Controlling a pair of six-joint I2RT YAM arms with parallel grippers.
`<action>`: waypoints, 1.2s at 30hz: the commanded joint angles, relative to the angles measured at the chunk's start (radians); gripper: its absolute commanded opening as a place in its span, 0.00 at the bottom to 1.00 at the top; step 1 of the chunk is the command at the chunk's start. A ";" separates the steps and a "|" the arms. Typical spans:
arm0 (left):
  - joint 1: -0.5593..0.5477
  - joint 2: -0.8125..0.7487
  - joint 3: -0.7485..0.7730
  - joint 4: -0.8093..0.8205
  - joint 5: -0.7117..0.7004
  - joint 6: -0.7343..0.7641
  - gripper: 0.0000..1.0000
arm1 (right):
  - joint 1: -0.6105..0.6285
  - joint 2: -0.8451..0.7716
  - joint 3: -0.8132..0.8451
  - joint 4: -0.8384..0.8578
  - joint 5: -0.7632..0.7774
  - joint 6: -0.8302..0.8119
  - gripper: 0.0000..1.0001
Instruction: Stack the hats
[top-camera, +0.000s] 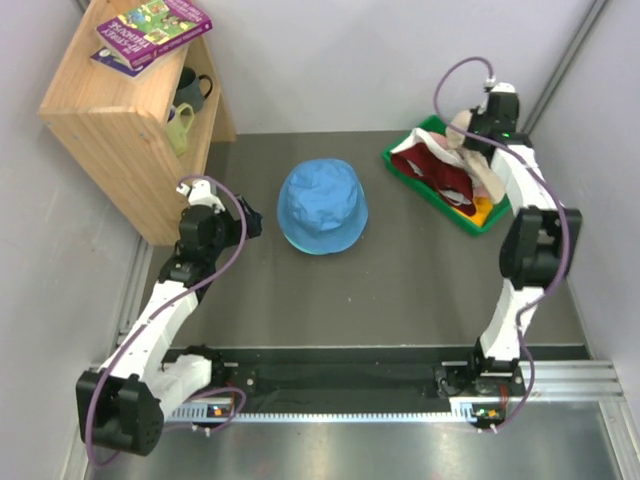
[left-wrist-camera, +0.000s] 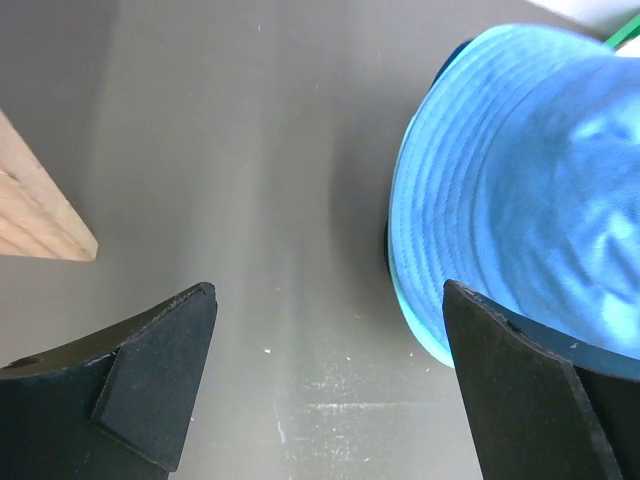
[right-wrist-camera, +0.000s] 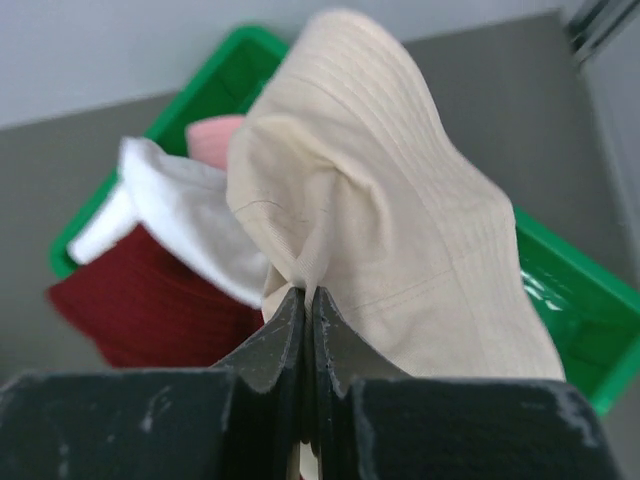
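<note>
The left arm goes forward from its base and bends a little inward at the wrist. The left gripper is held well above the table, and its two dark fingers stand wide apart with nothing between them. The right arm rises from its base to a high elbow, then stretches far forward. The right gripper has its jaws pressed together, pinching a fold of the beige hat.

You have soft, even overhead light, with faint shadows on the table. Glare whitens its near edge. The blue hat looks soft; behind the sharp beige hat, the green tray blurs.
</note>
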 joint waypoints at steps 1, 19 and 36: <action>-0.004 -0.055 0.033 0.022 -0.026 0.009 0.99 | 0.004 -0.404 -0.062 0.062 -0.074 0.065 0.00; -0.004 -0.193 -0.037 0.352 0.423 -0.264 0.94 | 0.582 -0.844 -0.332 0.368 -0.234 0.324 0.00; -0.043 -0.107 -0.129 0.865 0.725 -0.542 0.93 | 0.779 -0.761 -0.355 0.612 -0.312 0.493 0.00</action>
